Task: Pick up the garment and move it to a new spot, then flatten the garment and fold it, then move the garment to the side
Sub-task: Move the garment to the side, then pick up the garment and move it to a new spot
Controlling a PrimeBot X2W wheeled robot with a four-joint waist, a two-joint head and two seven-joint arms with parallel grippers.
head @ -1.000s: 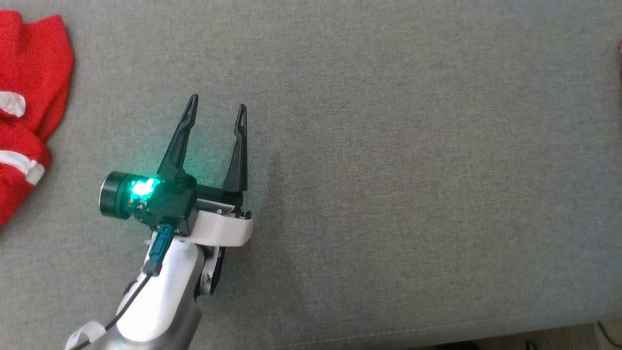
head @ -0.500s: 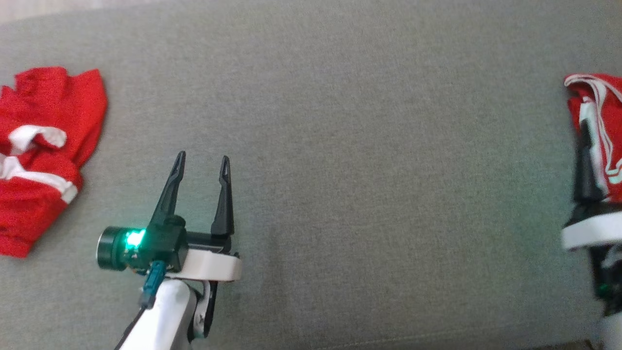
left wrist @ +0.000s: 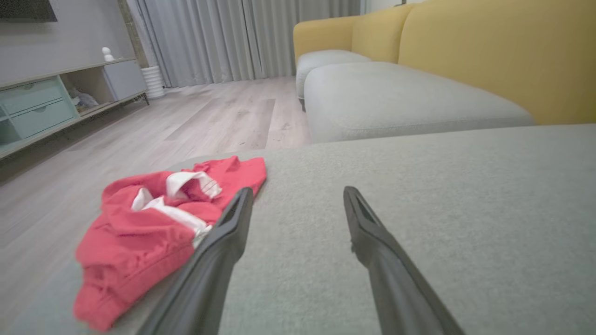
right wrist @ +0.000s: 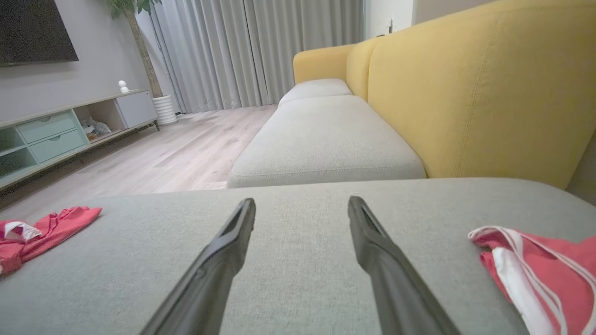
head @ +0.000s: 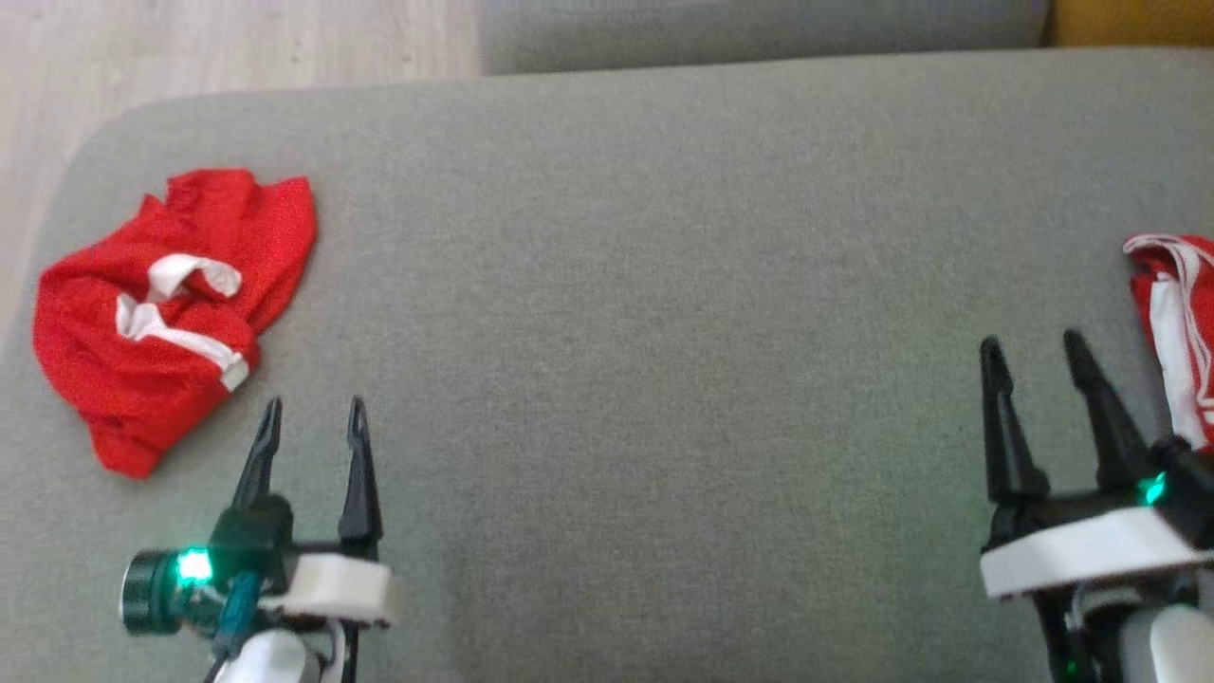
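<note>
Red garment (head: 95, 379) lies crumpled at the left end of the grey cushion (head: 664, 237), neither flattened nor folded. Left jaws near it, wide, empty. Right jaws wide, empty, beside a second red garment (head: 1186, 313) at the cushion's right edge. Probably every step remains.

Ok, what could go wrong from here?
Two red garments lie apart: the crumpled garment near the left end effector, the striped garment by the right end effector; either arm might take the wrong one. The crumpled garment sits near the cushion corner, so a nudge could push it off.
</note>
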